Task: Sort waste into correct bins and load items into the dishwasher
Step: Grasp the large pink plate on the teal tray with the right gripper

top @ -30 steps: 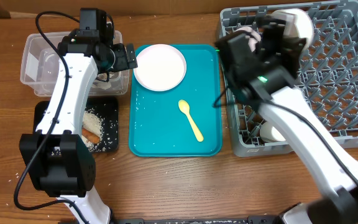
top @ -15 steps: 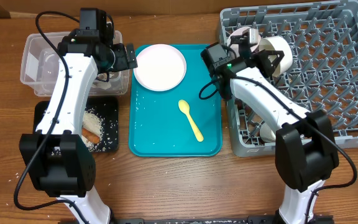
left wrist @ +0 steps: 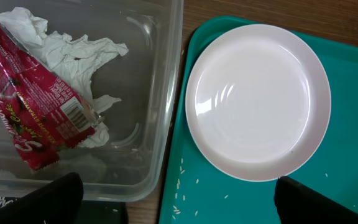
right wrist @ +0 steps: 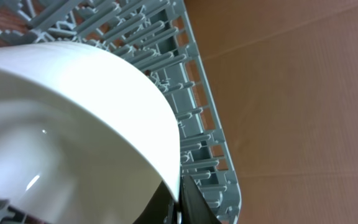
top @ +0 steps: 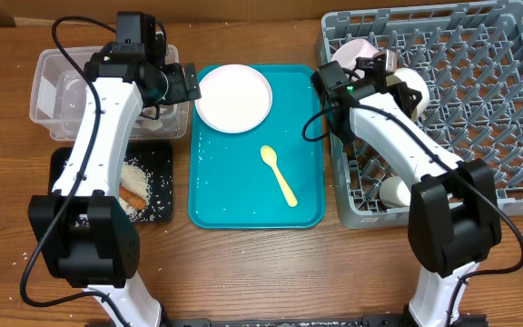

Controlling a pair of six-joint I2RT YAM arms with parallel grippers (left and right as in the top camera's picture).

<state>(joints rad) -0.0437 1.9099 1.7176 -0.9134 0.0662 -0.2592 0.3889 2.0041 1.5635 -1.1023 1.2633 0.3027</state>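
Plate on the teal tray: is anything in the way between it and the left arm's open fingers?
No, nothing I can see. The plate lies bare on the teal tray, close by the open left fingers. The clear tub with the red wrapper stands beside it, not between.

The round white-pink plate [top: 233, 98] sits flat in the teal tray's [top: 234, 204] far-left corner. The pale yellow spoon [top: 279, 175] lies mid-tray. The red wrapper [left wrist: 33, 106] lies crumpled with tissue in the clear tub [top: 48, 100]. Rice [top: 139, 174] and the brown stick [top: 133, 194] are in the black tray [top: 162, 154]. One bowl [top: 409, 84] is tipped on edge in the grey rack [top: 488, 109], with a second bowl [top: 356, 49] beside it. The white cup [top: 394, 192] is in the rack's near-left corner.
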